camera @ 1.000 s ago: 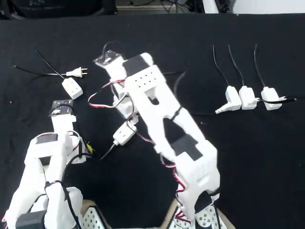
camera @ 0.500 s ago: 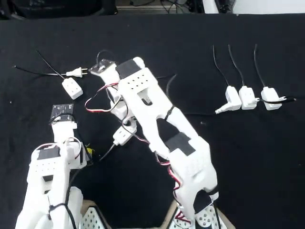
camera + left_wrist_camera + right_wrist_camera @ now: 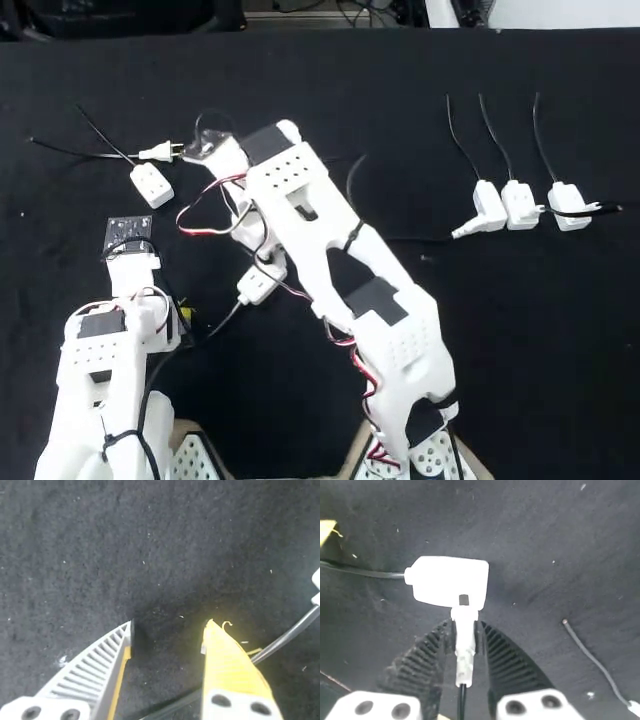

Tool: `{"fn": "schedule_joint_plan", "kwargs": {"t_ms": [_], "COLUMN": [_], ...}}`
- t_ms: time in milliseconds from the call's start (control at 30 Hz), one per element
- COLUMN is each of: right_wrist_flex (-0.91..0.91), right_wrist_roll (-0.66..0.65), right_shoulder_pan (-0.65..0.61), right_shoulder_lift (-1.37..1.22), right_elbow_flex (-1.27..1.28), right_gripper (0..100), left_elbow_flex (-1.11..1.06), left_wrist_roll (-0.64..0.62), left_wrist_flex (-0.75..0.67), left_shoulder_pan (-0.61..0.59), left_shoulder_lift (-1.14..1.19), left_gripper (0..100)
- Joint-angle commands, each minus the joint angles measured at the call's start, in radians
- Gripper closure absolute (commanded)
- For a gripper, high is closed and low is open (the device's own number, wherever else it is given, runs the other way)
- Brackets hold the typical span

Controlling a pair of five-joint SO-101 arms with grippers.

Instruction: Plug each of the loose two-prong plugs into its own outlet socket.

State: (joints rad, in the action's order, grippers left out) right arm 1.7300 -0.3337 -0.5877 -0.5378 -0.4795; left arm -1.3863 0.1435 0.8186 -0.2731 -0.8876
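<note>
My right gripper (image 3: 465, 626) is shut on a white two-prong plug (image 3: 464, 652) whose front end is over the edge of a white outlet socket (image 3: 447, 581), not yet plugged in. In the high view that socket (image 3: 261, 284) lies under the right arm near the table's middle. My left gripper (image 3: 167, 628) is open low over the black cloth, nothing between its fingers, with a black cable (image 3: 285, 639) beside its yellow finger (image 3: 227, 660). A loose plug (image 3: 160, 152) and another white socket (image 3: 151, 184) lie at the far left.
Three white sockets (image 3: 519, 203) with thin black cables stand in a row at the right, with a white plug (image 3: 463, 231) at the leftmost one. The black cloth (image 3: 520, 340) covers the whole table. A loose thin wire (image 3: 592, 657) lies near the right gripper.
The right arm's wrist has swung a little to the left while staying over the middle socket. The left arm has drawn back slightly toward its base.
</note>
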Motion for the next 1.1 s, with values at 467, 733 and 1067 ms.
{"fn": "schedule_joint_plan", "kwargs": {"t_ms": [467,733,1067], "right_wrist_flex": [0.032,0.032,0.035], "right_wrist_roll": [-0.008,-0.012,0.106], "right_shoulder_pan": [0.005,0.008,0.049], "right_shoulder_lift": [-0.058,-0.070,-0.071], "right_elbow_flex": [-0.108,-0.116,-0.097], "right_gripper": [98.8,98.8,98.8], "left_elbow_flex": [0.002,0.002,0.002], "left_wrist_roll": [-0.008,-0.008,-0.008], "left_wrist_flex": [-0.012,-0.012,-0.012], "left_shoulder_pan": [0.010,0.008,0.010], "left_shoulder_lift": [-0.017,-0.017,-0.018], "left_gripper": [77,77,77]}}
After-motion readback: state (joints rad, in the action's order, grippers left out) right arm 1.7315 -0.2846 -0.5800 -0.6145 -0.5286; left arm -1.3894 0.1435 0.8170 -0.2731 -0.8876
